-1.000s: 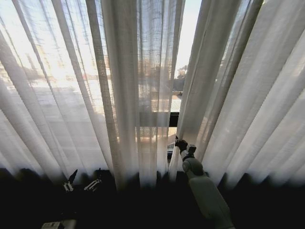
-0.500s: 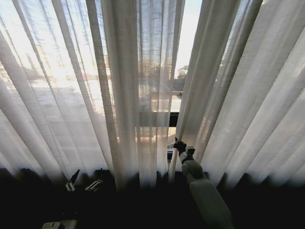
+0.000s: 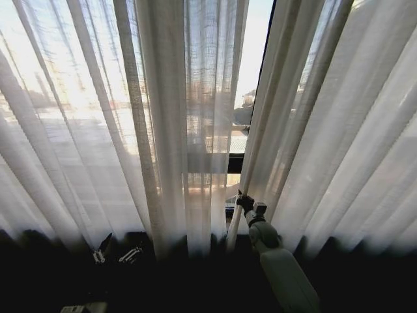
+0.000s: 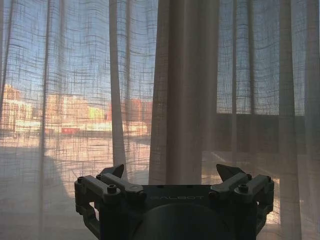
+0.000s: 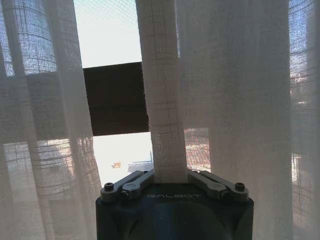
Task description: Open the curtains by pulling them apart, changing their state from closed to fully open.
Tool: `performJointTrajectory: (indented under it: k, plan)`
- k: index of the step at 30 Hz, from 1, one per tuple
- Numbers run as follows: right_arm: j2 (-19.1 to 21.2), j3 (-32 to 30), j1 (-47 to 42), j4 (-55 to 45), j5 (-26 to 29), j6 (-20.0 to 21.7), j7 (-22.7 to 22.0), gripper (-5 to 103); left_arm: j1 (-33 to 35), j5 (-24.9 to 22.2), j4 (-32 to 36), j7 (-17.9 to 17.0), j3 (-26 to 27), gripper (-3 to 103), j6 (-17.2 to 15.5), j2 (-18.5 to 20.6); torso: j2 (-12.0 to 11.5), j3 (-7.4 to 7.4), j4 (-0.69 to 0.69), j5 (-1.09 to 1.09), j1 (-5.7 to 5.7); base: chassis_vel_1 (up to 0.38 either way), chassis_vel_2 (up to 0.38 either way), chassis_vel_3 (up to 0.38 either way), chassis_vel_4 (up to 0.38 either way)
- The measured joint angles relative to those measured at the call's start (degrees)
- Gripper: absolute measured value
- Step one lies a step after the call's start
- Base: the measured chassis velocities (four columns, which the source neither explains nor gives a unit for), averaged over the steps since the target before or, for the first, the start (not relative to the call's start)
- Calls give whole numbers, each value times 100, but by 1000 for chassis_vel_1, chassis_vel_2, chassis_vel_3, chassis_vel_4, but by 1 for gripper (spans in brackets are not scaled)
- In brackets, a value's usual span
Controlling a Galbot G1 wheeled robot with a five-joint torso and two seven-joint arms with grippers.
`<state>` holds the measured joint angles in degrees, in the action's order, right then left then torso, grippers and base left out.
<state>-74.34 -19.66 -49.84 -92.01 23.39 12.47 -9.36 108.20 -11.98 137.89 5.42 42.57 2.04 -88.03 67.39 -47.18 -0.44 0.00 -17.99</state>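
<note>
Slowly the right gripper [image 3: 242, 200] has drifted a little at the inner hem of the right-hand panel of the curtains [image 3: 326, 130], and the narrow slit of bare glass beside that hem looks barely any wider — though the whole scene has shifted a little too, so part of this is the head moving. Its jaws are pinched on a flat fold of that hem [image 5: 162, 100], so the parting has only begun. Well left of the slit, the left gripper [image 4: 175, 176] hangs low before the left-hand panel — jaws apart, holding nothing.
</note>
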Motion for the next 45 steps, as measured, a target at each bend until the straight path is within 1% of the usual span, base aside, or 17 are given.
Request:
performJointTrajectory:
  k: [3, 9, 12, 14, 19, 22, 23, 25, 27, 32, 45]
  plan:
    - [3, -7, 0, 30, 0, -16, 1, 0, 4, -6, -35, 6, -1, 100, 39, -10, 0, 0, 1, 3, 0, -191, -207, 229, 209]
    - [-47, -24, 11, 70, 0, -31, 2, 0, 26, -12, -94, 28, -2, 100, 101, 6, -1, -1, -2, 2, 0, -270, -262, 261, 265]
    - [-73, -28, 25, 101, -1, -40, 3, 0, 24, -12, -131, 39, -4, 100, 138, -1, -1, 0, 0, 2, 0, -322, -308, 344, 303]
    - [-83, -32, 36, 142, -4, -74, 5, 0, 28, -12, -172, 66, -12, 100, 196, -20, 0, 0, 1, -1, 1, -343, -331, 345, 351]
    - [-66, -71, 51, 180, -9, -115, 12, 0, 77, -9, -220, 142, -10, 100, 280, -32, 0, 0, 0, 2, 1, -328, -356, 330, 360]
    - [-57, -125, 55, 183, -9, -116, 12, 0, 78, -10, -227, 143, 1, 100, 284, -26, 0, 0, 0, -1, 0, -360, -368, 384, 357]
    - [-56, -146, 56, 183, -8, -116, 12, 0, 73, -9, -228, 143, 7, 100, 284, -23, 0, 0, 1, 0, 0, -358, -356, 387, 349]
    - [-49, -191, 57, 172, -5, -116, 12, 0, 60, -11, -225, 145, 13, 100, 284, -13, 0, -1, -1, 5, 1, -365, -367, 345, 353]
    - [-41, -214, 55, 153, -3, -115, 6, 0, 50, -15, -211, 146, 15, 100, 279, 0, -1, -1, -2, 5, 1, -357, -380, 354, 363]
    - [-18, -241, 37, 90, 0, -106, -18, 0, 29, -28, -202, 146, 14, 100, 263, 20, 0, -1, 0, -1, 1, -360, -364, 360, 365]
    - [14, -307, -33, 28, 1, -88, -61, 0, 33, -32, -248, 150, -9, 100, 275, 28, -1, -1, 0, 4, 0, -345, -344, 354, 342]
